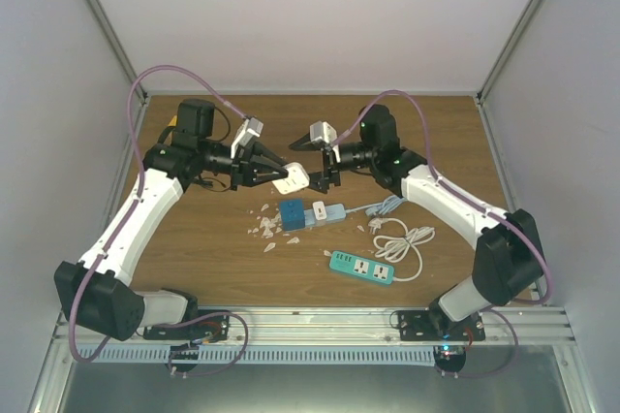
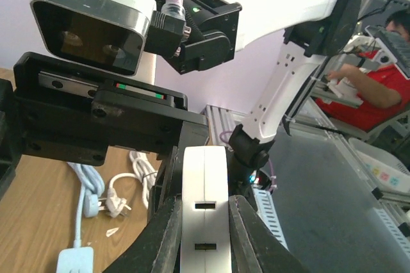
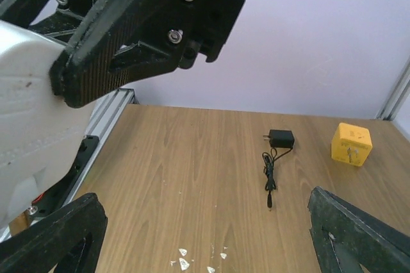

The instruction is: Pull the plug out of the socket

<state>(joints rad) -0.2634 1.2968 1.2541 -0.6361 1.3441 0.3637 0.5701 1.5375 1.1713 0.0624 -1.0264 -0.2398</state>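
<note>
My left gripper (image 1: 281,177) is shut on a white socket block (image 1: 292,178) and holds it above the table's middle. In the left wrist view the block (image 2: 205,190) stands upright between the fingers (image 2: 163,234), two slots facing the camera. My right gripper (image 1: 324,178) faces it from the right, just beyond the block's tip, open and holding nothing. In the right wrist view its gripper (image 3: 205,228) is spread wide over bare wood. No plug shows in the held block's slots. A small white plug (image 1: 320,207) sits on a light-blue power strip (image 1: 329,212) below.
A blue cube adapter (image 1: 292,214) lies at the strip's left end among white scraps (image 1: 263,231). A teal power strip (image 1: 362,267) and coiled white cable (image 1: 405,238) lie in front of it, to the right. A black charger (image 3: 280,138) and a yellow cube (image 3: 351,144) sit farther off.
</note>
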